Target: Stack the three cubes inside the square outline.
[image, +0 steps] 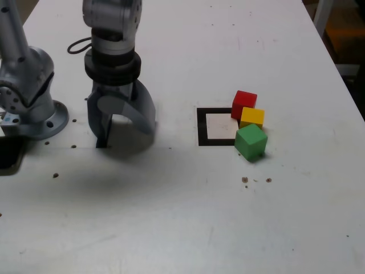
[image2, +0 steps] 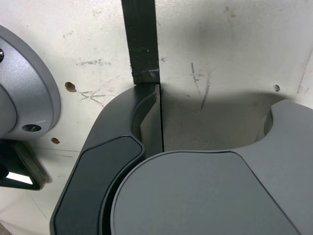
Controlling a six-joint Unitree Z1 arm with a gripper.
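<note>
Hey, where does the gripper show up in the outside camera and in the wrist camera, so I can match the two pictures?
Exterior view: the gripper hangs at the exterior view's left, jaws open, tips near the white table, well apart from the cubes.
Wrist view: the gripper fills most of the picture, seen close from behind, jaws spread over the table.
Shared landmark: the arm's round grey base, beside the gripper in both views.

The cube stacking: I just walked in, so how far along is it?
Nothing is stacked. The red cube, yellow cube and green cube sit side by side along the black tape square outline's right edge in the exterior view. The grey gripper is open, empty, away from them. All three placements remain.
</note>
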